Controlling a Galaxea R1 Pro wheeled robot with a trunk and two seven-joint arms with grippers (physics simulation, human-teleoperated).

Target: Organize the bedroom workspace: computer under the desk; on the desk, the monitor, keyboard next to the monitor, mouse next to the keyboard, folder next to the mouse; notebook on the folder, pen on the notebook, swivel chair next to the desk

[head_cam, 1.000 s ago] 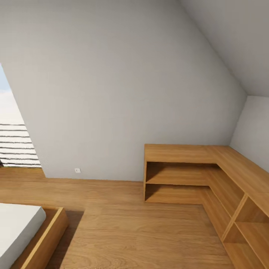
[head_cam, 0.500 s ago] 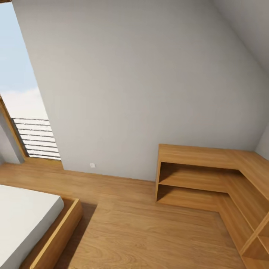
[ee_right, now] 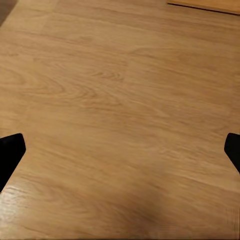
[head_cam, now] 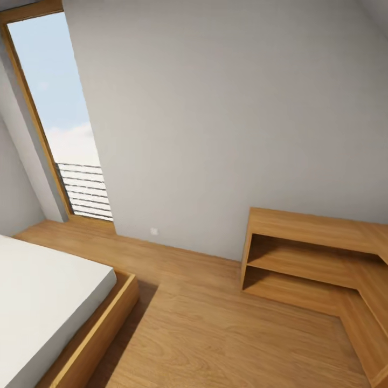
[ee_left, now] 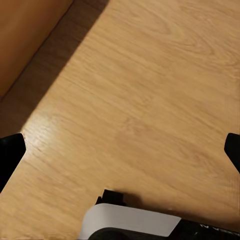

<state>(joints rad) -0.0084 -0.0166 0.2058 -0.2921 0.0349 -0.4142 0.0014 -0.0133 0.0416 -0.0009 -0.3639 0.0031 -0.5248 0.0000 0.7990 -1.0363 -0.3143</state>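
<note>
Two grippers are held wide apart over bare floor, left gripper and right gripper both empty. Bedroom is seen: a bed at left, shelving at right, a tall window behind.
</note>
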